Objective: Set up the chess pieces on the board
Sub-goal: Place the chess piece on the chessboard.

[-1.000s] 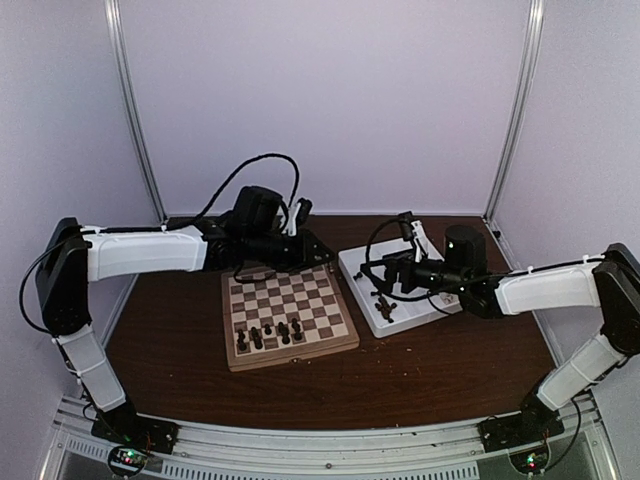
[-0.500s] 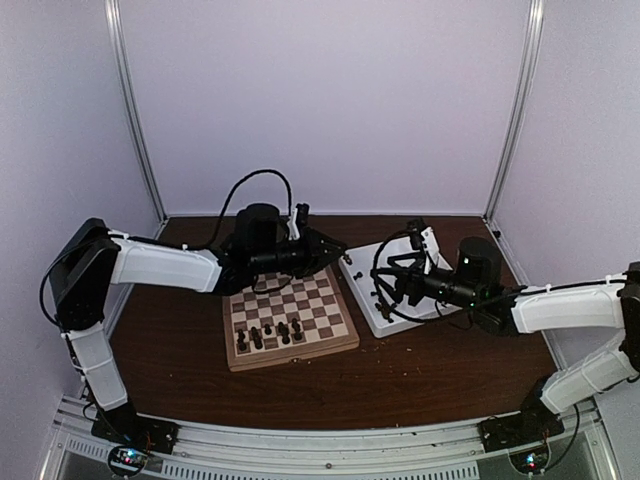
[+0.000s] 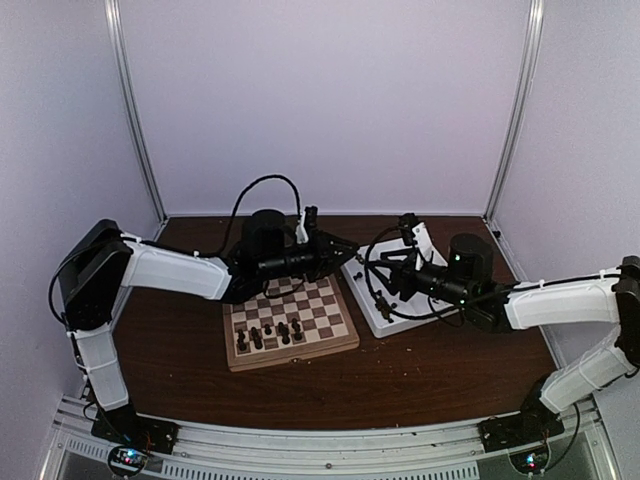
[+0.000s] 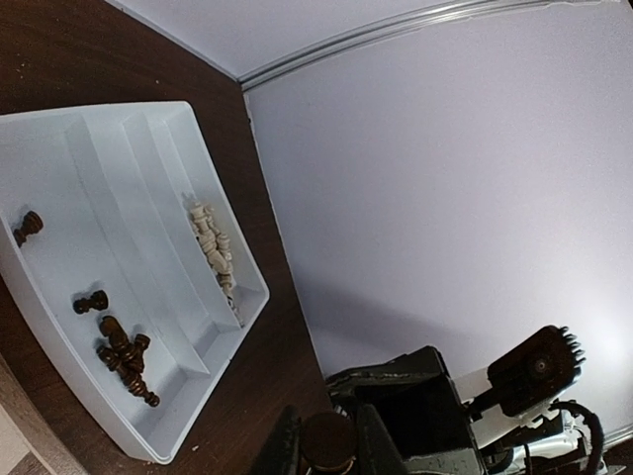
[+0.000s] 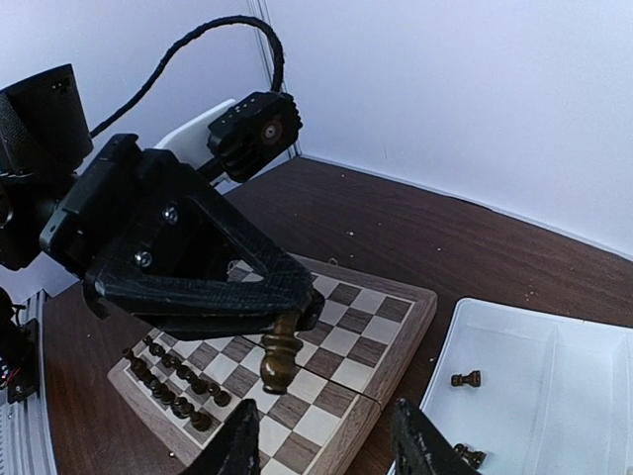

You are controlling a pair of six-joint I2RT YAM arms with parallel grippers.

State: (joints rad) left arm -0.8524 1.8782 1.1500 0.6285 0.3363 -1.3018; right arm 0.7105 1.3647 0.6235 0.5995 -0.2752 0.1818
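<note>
The board (image 3: 290, 310) lies in the middle of the table, with several dark chess pieces (image 3: 268, 335) along its near rows; the same rows (image 5: 173, 391) show in the right wrist view. My left gripper (image 3: 346, 247) reaches over the board's far right corner and is shut on a dark chess piece (image 5: 280, 361), which hangs head down by the tray's left edge. In the left wrist view the piece's round base (image 4: 328, 442) sits between the fingers (image 4: 282, 445). My right gripper (image 5: 331, 445) faces that piece from the tray side. Its fingers stand apart, closing toward the piece.
A white compartmented tray (image 3: 362, 268) sits right of the board. It holds a few dark pieces (image 4: 124, 351), a lone dark pawn (image 5: 466, 379) and several cream pieces (image 4: 213, 252). The right arm's black cables (image 3: 375, 290) loop over the tray.
The left arm has stretched further right with the piece, toward the tray. The right gripper has shifted toward it and its fingers have drawn closer together.
</note>
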